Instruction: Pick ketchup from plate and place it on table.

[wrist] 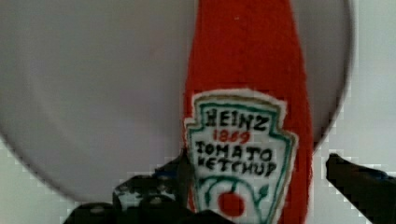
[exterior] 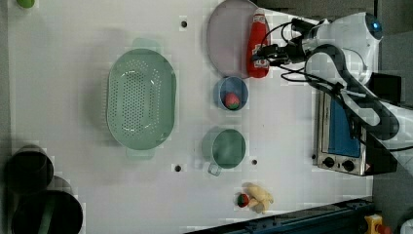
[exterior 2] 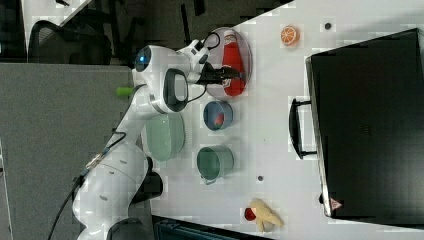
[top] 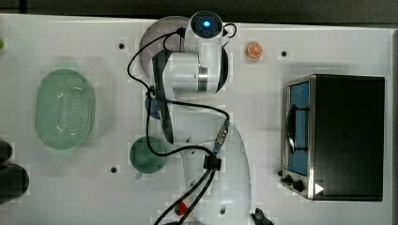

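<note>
The red ketchup (wrist: 247, 84) with its white label lies flat on the greyish-lilac plate (wrist: 93, 93), near the plate's rim. My gripper (wrist: 252, 186) is open and straddles the bottle's labelled lower body. One finger (wrist: 154, 186) sits close beside the bottle, the other finger (wrist: 359, 182) stands apart from it over the white table (wrist: 373, 93). In the left view the ketchup (exterior: 257, 39) lies on the plate's (exterior: 226, 36) right side, with the gripper (exterior: 263, 56) at its lower end. In the right view the gripper (exterior 2: 227, 74) is over the ketchup (exterior 2: 233, 55).
Beside the plate stand a small blue dish (exterior: 231, 92) holding a red piece, a green cup (exterior: 226, 148) and a green colander (exterior: 141, 97). A toaster oven (top: 338, 136) fills the top view's right. An orange slice (top: 254, 50) and a yellow toy (exterior: 258, 197) lie further off.
</note>
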